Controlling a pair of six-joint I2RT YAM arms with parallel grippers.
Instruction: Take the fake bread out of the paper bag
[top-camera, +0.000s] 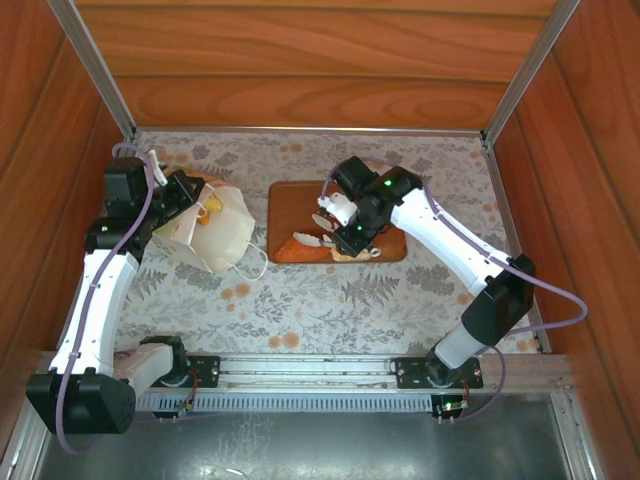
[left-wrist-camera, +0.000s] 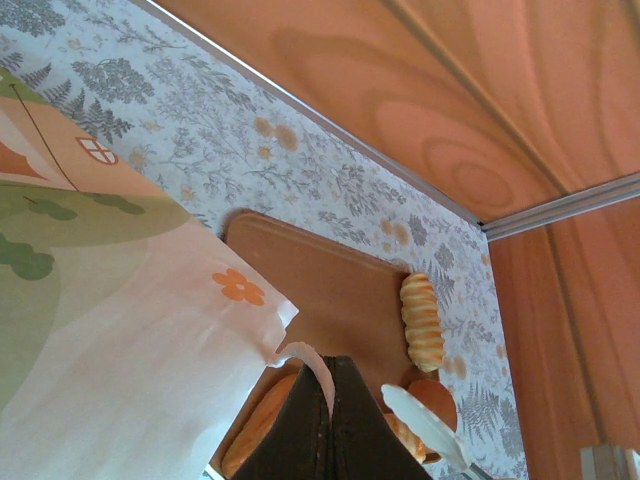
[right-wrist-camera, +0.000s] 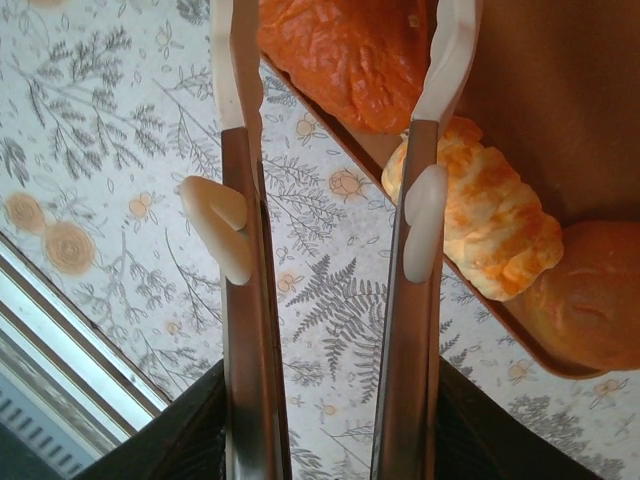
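Right gripper half open, empty, beside golden-brown toy bread pieces at edge of flat brown rectangular board; left gripper clamped on white floral paper bag rim; thin paper could tear or slip

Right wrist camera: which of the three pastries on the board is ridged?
The yellow-striped loaf in the middle; the deep-orange piece above it and the round bun below right lack such ridges.
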